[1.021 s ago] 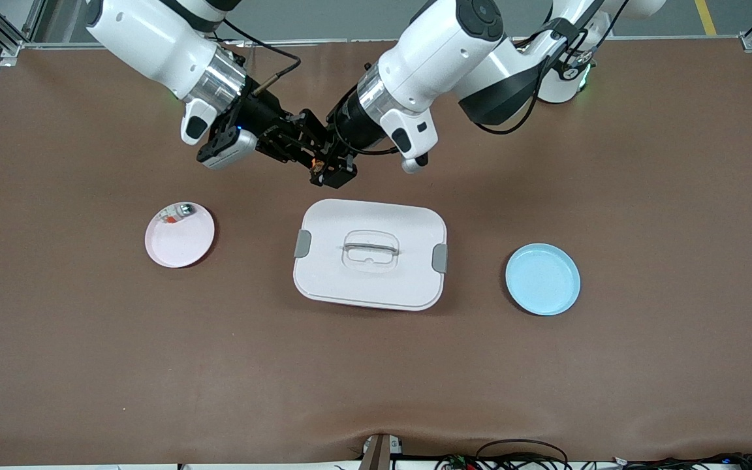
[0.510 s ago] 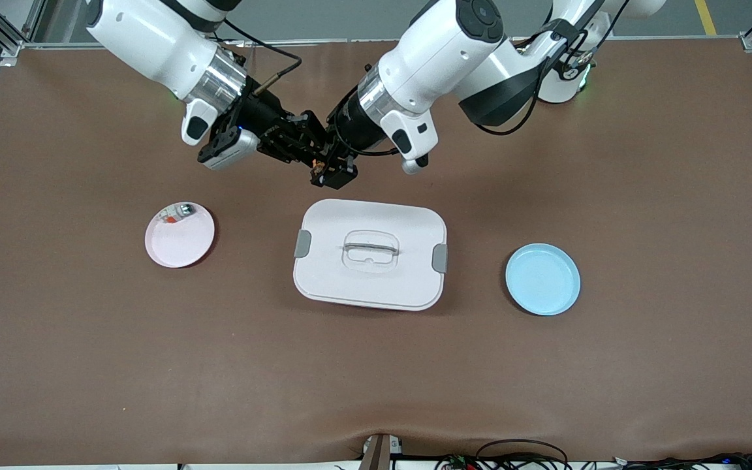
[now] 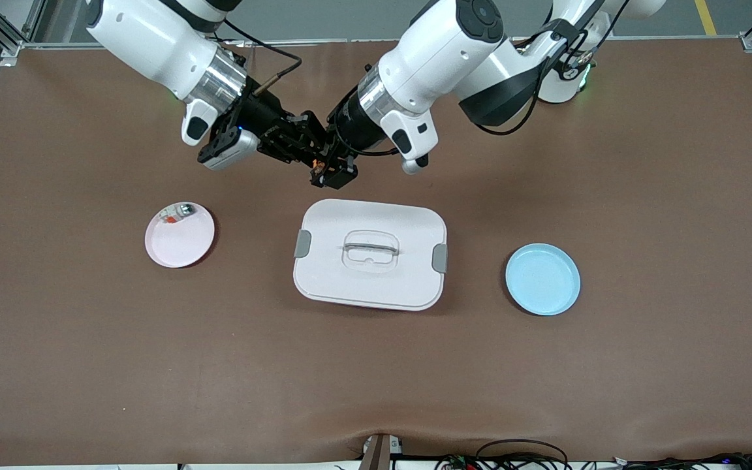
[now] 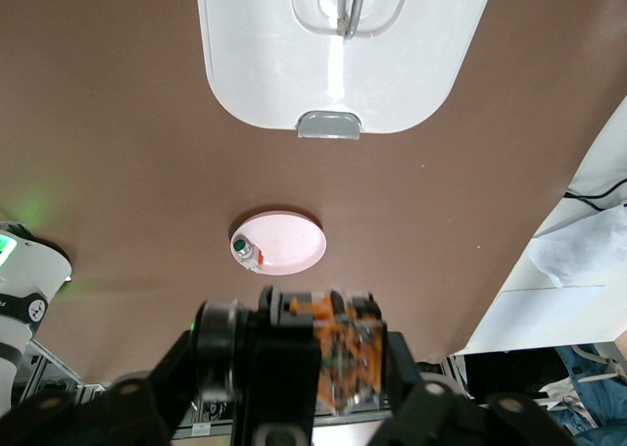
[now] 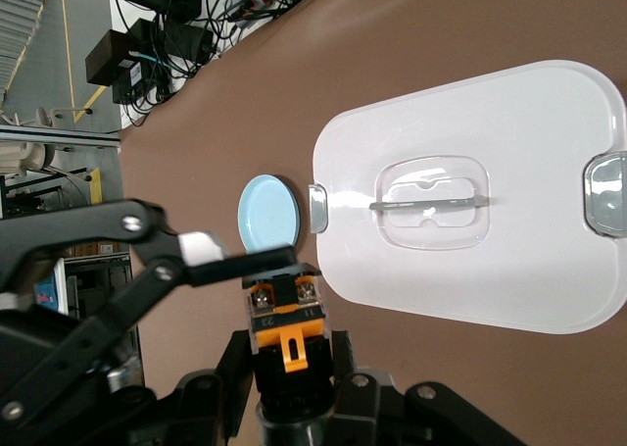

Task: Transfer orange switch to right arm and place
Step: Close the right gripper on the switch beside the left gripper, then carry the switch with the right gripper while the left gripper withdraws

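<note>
Right wrist view: orange switch (image 5: 285, 330) gripped.

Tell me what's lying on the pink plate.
On the pink plate lies one small whitish part with red-orange and green bits, near its rim. Whatever is under that part is covered.

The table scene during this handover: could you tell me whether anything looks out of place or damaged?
Nothing stands out. The white lidded box sits closed between the pink plate and blue plate; the orange switch is held squarely above the table.
</note>
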Robot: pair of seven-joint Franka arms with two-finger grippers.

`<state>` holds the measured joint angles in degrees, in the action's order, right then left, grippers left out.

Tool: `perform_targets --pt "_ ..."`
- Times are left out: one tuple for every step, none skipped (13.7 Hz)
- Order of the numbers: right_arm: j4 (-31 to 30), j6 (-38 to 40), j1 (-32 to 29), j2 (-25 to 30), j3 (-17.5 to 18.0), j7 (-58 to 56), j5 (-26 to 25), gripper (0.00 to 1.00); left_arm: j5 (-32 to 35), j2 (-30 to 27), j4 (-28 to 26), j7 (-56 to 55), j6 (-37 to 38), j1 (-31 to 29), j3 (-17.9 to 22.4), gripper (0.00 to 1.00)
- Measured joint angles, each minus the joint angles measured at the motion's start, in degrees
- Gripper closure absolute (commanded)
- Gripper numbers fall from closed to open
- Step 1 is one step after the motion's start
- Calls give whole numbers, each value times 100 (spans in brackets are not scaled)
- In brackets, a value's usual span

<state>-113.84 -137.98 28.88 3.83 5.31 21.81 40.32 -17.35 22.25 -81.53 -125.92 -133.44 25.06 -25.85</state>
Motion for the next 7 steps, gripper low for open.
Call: perform_targets --pt "0 1 0 -33 0 0 0 100 0 -1 36 -2 -15 5 -1 0" --pt "0 0 0 -60 0 0 0 100 0 -2 67 -4 -17 4 -1 0" --pt "0 0 0 -77 0 -1 0 100 0 -3 87 -4 -18 0 0 0" --pt "0 0 0 -86 0 -4 0 100 0 -3 94 -4 -18 -3 0 0" --pt "0 0 0 -88 0 -11 -3 100 0 -2 96 -4 -18 -7 1 0" --pt "1 6 0 -88 -1 -39 -8 100 0 -2 97 -4 -19 -10 2 0" --pt "2 39 0 -88 -4 -111 -9 100 0 -2 101 -4 -21 -13 5 0"
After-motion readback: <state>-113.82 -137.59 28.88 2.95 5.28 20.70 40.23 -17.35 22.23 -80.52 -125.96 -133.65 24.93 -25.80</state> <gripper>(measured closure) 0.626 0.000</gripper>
